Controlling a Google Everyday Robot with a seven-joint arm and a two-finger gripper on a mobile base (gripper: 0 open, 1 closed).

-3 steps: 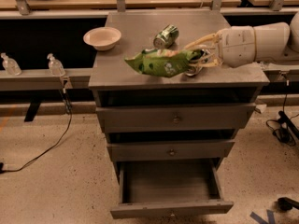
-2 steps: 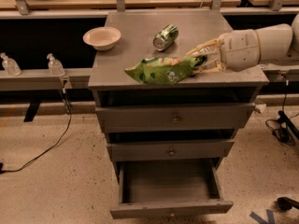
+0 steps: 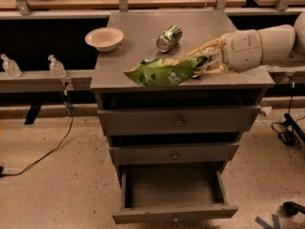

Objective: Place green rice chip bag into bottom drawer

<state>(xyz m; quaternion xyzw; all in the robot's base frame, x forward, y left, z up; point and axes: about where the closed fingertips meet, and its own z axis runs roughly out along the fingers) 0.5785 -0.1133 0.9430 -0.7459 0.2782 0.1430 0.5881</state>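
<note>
Gripper [image 3: 199,63] reaches in from the right over the cabinet top [image 3: 138,23], jaws clenched on the right end of the green rice chip bag [image 3: 161,72]. The bag lies roughly level along the near edge of the top, pointing left; contact with the surface cannot be told. Bottom drawer [image 3: 174,214] is pulled out, well below the bag. Middle drawer [image 3: 174,154] and top drawer [image 3: 179,121] are closed. Can [image 3: 169,37] lies on its side beyond the bag; bowl [image 3: 104,38] sits far left.
</note>
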